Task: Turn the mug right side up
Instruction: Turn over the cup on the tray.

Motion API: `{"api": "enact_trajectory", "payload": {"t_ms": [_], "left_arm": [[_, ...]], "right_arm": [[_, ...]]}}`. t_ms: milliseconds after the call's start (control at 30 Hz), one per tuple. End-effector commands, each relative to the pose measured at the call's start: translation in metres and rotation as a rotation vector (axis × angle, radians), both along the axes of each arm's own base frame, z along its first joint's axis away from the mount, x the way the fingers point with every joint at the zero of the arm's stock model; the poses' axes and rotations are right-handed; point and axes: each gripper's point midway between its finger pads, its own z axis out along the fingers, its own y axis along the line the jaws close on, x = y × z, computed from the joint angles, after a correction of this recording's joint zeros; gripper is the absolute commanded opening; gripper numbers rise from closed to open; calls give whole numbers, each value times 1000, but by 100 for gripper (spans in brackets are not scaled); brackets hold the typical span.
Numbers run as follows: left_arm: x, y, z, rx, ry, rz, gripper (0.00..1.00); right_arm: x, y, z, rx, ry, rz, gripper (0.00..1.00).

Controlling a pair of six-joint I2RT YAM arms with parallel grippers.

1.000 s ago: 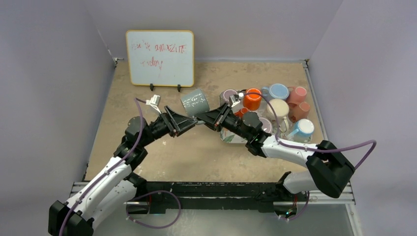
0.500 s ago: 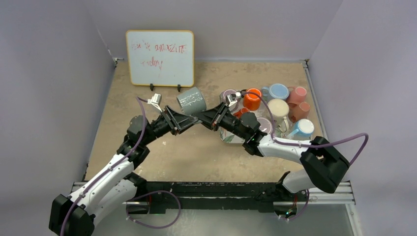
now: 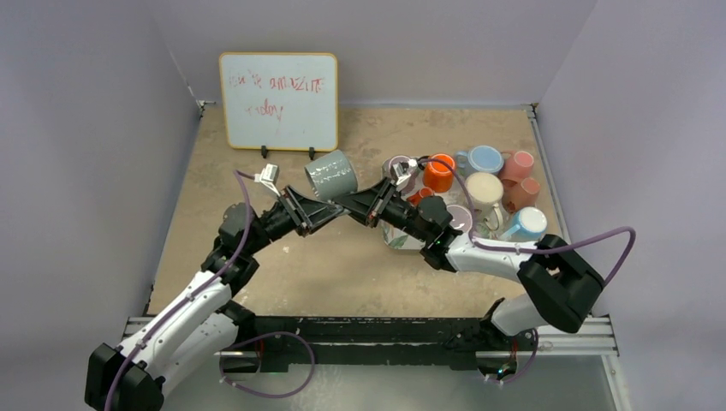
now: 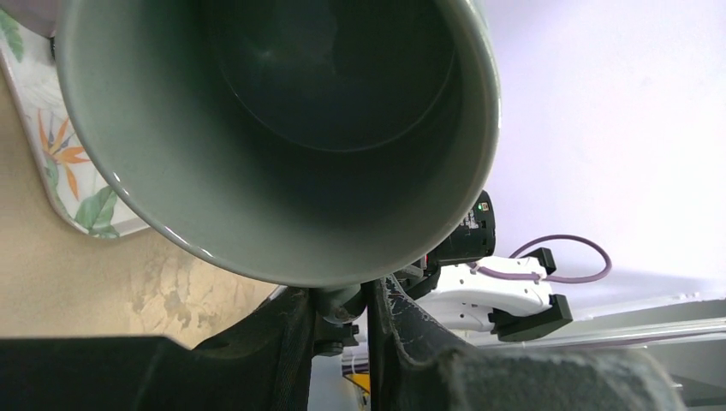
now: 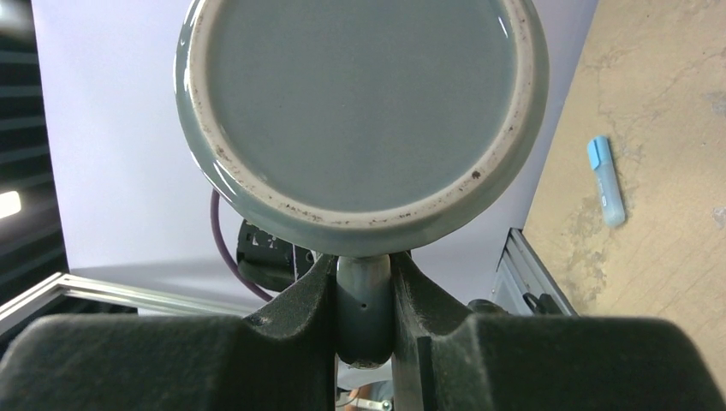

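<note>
Nearest you, the white-and-black left arm (image 3: pixel 193 304) and the matching right arm (image 3: pixel 492 255) rise from the front edge of the tan, stone-patterned desk (image 3: pixel 342 265). They lean toward each other and meet in front of the yellow-framed white wipe-off board (image 3: pixel 279 100), just right of its lower right corner.

That is where the grey-green glazed ceramic mug (image 3: pixel 332 176) is: lifted off the desk and lying on its side in the air. In the left wrist view the mug (image 4: pixel 282 137) shows you its dark open mouth. In the right wrist view the mug (image 5: pixel 360 111) shows you its flat base.

The right jaws are clenched on the mug's handle, which is pinched between them just under the base. The left jaws are clenched on the same handle from the mouth side, right beneath the rim.

Further right of the board, a flower-printed tray (image 3: pixel 395 241) lies partly under the right arm. Behind it, still right of the board, you can see other mugs:
- an orange mug (image 3: pixel 439 174)
- a pale blue mug (image 3: pixel 485 159)
- a pink mug (image 3: pixel 519 163)
- a cream mug (image 3: pixel 484 190)

You cannot tell whether all of them stand on the tray.

Farthest back, the board stands on two black feet. Its red handwriting is too scrawled to read.
</note>
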Motion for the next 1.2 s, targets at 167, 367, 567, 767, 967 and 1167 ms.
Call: {"api": "enact_trajectory", "payload": {"t_ms": [167, 367, 567, 767, 967, 1167], "left_arm": [[-2, 18, -3, 83, -75, 89, 0], [-2, 26, -29, 111, -15, 135, 0], [1, 37, -63, 179, 54, 200, 0], [5, 48, -90, 233, 107, 259, 0], [10, 52, -105, 270, 122, 290, 0], [8, 44, -112, 278, 119, 236, 0]], "right_arm": [[-18, 11, 2, 58, -77, 96, 15], [-18, 20, -34, 30, -3, 139, 22], [-12, 24, -67, -14, 70, 137, 22], [-8, 28, -93, -31, 134, 148, 25], [-5, 31, -112, 10, 197, 166, 16], [-4, 31, -109, 58, 189, 170, 0]]}}
